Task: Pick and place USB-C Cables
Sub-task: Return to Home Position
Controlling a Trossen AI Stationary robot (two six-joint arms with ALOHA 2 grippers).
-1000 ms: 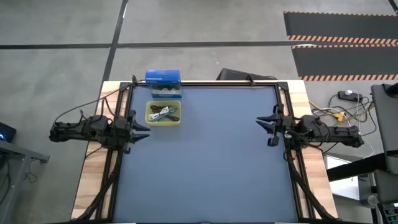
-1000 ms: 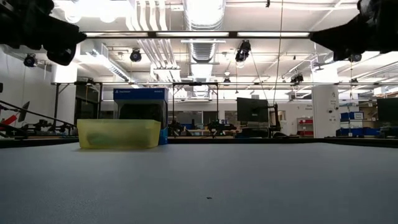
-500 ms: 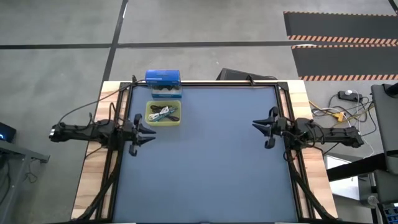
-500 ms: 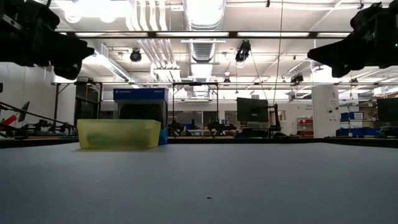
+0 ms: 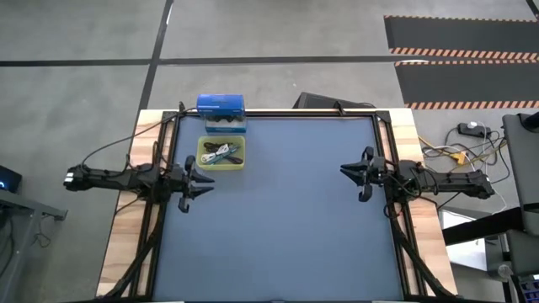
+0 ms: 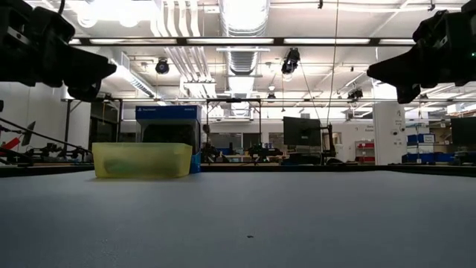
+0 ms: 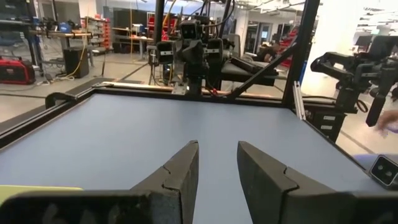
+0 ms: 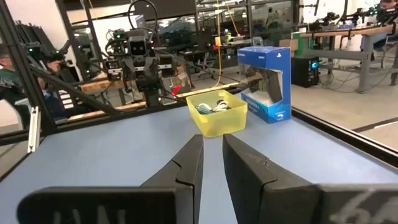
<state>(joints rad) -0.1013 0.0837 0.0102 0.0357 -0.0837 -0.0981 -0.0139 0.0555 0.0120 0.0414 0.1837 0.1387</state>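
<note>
A yellow bin (image 5: 221, 154) stands on the blue mat at the far left and holds several short coiled cables (image 5: 221, 151): white, teal and dark ones. The bin and its cables also show in the right wrist view (image 8: 221, 113) and the low view (image 6: 141, 159). My left gripper (image 5: 202, 180) hovers open and empty above the mat, just near-left of the bin. My right gripper (image 5: 347, 173) hovers shut and empty above the mat's right side, pointing toward the bin. Both grippers are high off the table in the low view.
A blue retail box (image 5: 221, 113) stands right behind the bin at the table's far edge. A black frame rail (image 5: 278, 113) runs around the mat. The bare mat (image 5: 286, 227) spreads between the arms. A person (image 8: 12, 81) shows beyond the table.
My left gripper has reached out toward the table's right, coming level with the bin's near-left corner, and has sunk a little. My right gripper has gone a little toward the table's left and has sunk slightly. The bin and cables have stayed still.
</note>
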